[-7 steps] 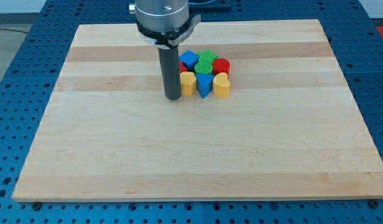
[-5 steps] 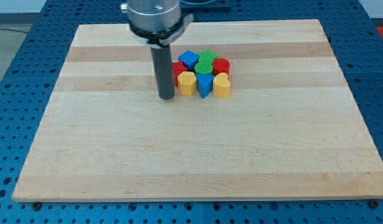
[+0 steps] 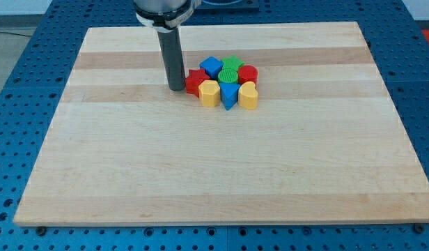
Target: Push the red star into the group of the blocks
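The red star (image 3: 193, 81) lies at the left edge of the block group, touching the yellow block (image 3: 209, 93) and close to the blue block (image 3: 212, 67). My tip (image 3: 176, 88) stands on the board just left of the red star, close to it or touching it. The group also holds a green block (image 3: 230, 70), a red block (image 3: 248, 73), a blue block (image 3: 229, 95) and a yellow block (image 3: 248, 96), packed tightly together.
The wooden board (image 3: 214, 174) lies on a blue perforated table (image 3: 19, 84). The block group sits in the upper middle of the board. The arm's grey flange (image 3: 162, 8) is at the view's top.
My tip has moved left and up the view, from beside the yellow block to beside the red star, which is now uncovered. The blocks have not visibly moved.
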Controlling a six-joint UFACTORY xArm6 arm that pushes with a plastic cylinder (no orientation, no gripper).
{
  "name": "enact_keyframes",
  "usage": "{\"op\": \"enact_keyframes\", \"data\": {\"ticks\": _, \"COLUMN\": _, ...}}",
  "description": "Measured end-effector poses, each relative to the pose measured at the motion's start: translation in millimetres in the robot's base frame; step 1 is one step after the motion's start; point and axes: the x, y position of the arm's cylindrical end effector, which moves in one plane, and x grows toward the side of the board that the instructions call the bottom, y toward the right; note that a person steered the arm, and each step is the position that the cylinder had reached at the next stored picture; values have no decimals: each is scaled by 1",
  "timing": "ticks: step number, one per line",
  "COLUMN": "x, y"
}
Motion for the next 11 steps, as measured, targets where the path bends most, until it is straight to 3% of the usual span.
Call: {"op": "enact_keyframes", "data": {"ticks": 11, "x": -7, "y": 2}}
